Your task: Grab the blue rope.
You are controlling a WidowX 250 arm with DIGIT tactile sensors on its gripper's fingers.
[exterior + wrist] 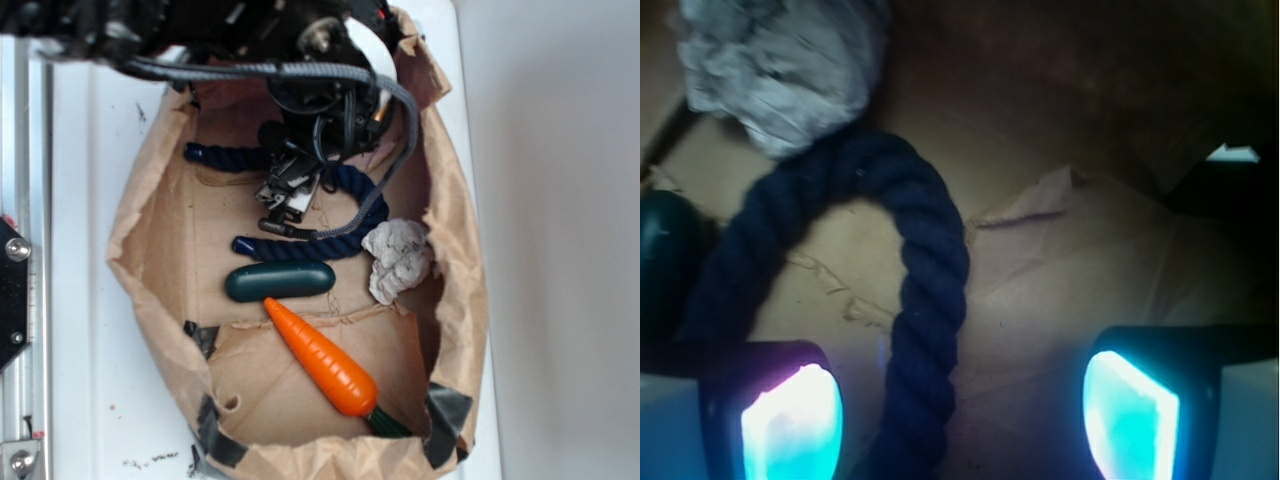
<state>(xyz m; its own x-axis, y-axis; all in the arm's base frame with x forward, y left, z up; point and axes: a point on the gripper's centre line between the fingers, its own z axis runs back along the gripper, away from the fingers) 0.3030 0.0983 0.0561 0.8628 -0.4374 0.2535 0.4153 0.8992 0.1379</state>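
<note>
My gripper (960,415) is spread wide above the blue rope (925,300).
I see one strand between the fingers, untouched, inside the paper-lined box (150,230) beside the crumpled wad (780,70).

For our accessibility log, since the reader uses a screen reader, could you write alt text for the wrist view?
A thick twisted navy-blue rope curves in a U across crumpled brown cardboard, one strand running down between the open gripper's two glowing cyan fingers. A crumpled grey-white paper wad sits at top left, and a dark green smooth object shows at the left edge.
</note>
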